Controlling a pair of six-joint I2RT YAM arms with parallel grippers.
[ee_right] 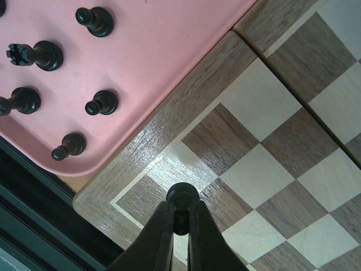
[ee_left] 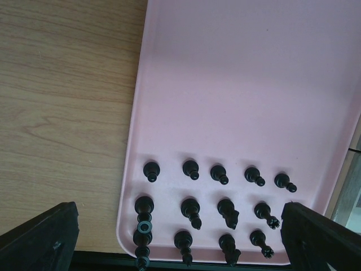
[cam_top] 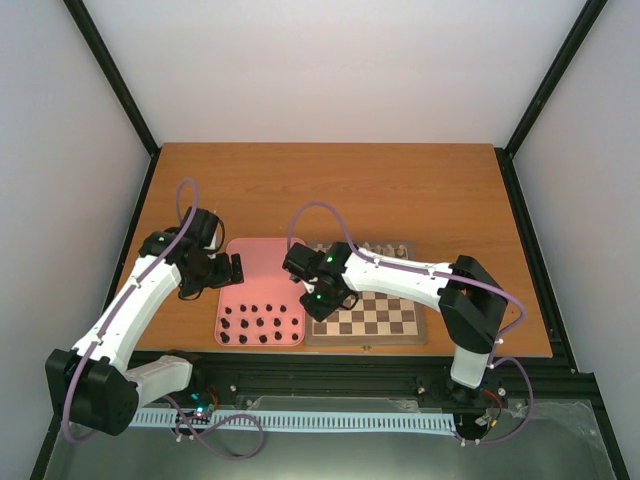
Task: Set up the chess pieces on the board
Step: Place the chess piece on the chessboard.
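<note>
One dark piece [ee_right: 182, 195] — clamped in right pincer [ee_right: 181, 220].

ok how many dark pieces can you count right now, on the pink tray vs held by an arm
dark pieces on the pink tray: 15 in the top external view
dark piece held in the right jaws over the board: 1
total: 16 dark pieces counted

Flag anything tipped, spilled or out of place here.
Nothing stands out. The dark pieces stand in rows on the pink tray, the board lies beside it, and the right fingers pinch one piece over its corner.
</note>
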